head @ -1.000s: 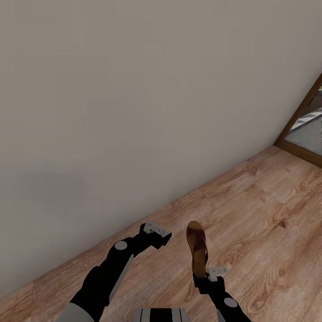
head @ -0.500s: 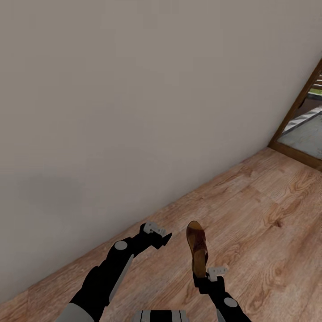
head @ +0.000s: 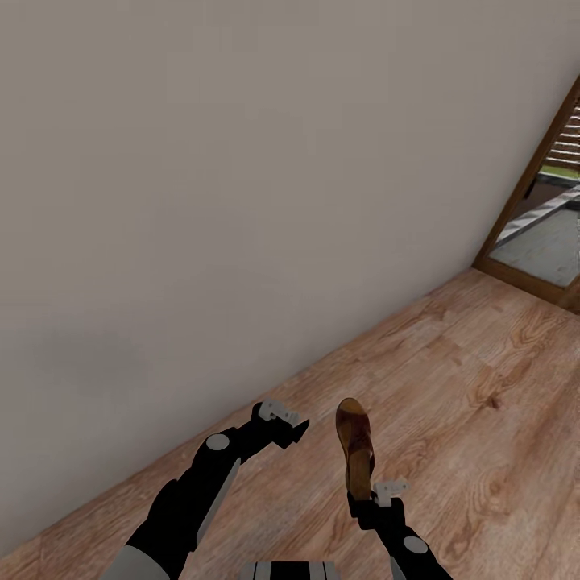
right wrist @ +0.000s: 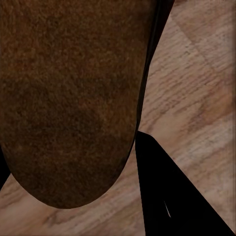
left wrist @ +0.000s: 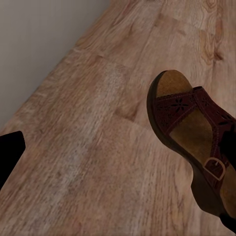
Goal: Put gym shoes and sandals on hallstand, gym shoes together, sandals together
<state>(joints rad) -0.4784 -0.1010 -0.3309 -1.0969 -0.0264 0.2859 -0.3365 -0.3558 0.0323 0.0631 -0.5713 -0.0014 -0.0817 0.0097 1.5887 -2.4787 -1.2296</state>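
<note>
One brown sandal [head: 354, 447] with a tan insole and a buckled strap hangs toe-up above the corridor floor [head: 467, 387]. My right gripper [head: 360, 493] is shut on its heel end. Its brown insole [right wrist: 69, 98] sits close against the right wrist camera, beside one black finger [right wrist: 172, 196]. From the left wrist the sandal [left wrist: 191, 128] shows from its top side. My left gripper [head: 295, 430] hovers to the sandal's left, open and empty, with one finger [left wrist: 10, 152] at the picture's edge. The gym shoes, the other sandal and the hallstand are out of view.
A plain beige wall [head: 242, 201] runs close ahead and to the left, meeting the wood floor along a diagonal line. At the far right stands a brown-framed doorway [head: 540, 225] with an outdoor scene behind it. Open floor stretches to the right.
The whole picture has shifted: the door frame has slid left and slightly down, so the camera has moved. Both arms and the held sandal keep their places in the view.
</note>
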